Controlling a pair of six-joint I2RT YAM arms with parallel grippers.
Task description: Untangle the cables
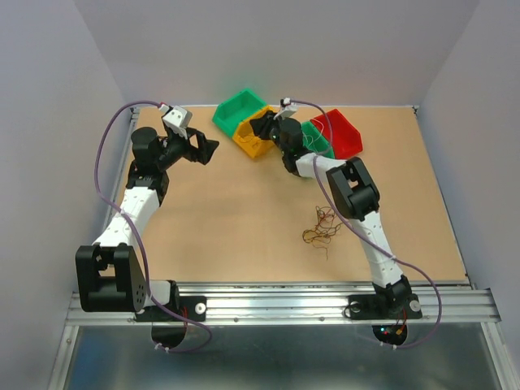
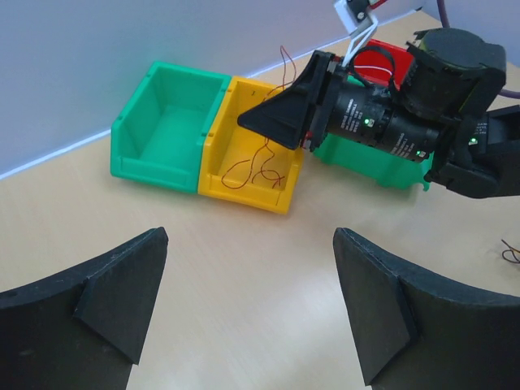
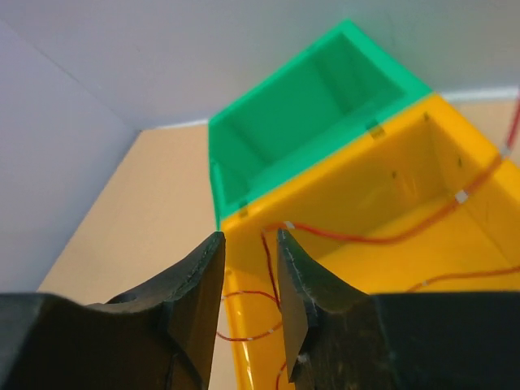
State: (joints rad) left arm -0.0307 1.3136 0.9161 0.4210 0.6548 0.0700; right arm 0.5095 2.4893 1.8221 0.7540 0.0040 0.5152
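Note:
A small tangle of thin cables (image 1: 319, 227) in red, yellow and dark brown lies on the table beside my right arm; its edge shows in the left wrist view (image 2: 510, 252). A loose red wire (image 2: 252, 166) curls inside the yellow bin (image 2: 219, 175) and over its rim (image 3: 382, 238). My right gripper (image 3: 248, 237) hovers over that bin's corner (image 1: 262, 126). Its jaws stand a little apart, with the red wire running between them along the right finger. My left gripper (image 2: 252, 301) is wide open and empty over bare table, facing the bins (image 1: 207, 150).
An empty green bin (image 1: 238, 110) sits left of the yellow bin (image 1: 252, 138). A second green bin (image 1: 318, 140) and a red bin (image 1: 341, 134) stand to the right, under my right arm. Grey walls close in the table's back and sides.

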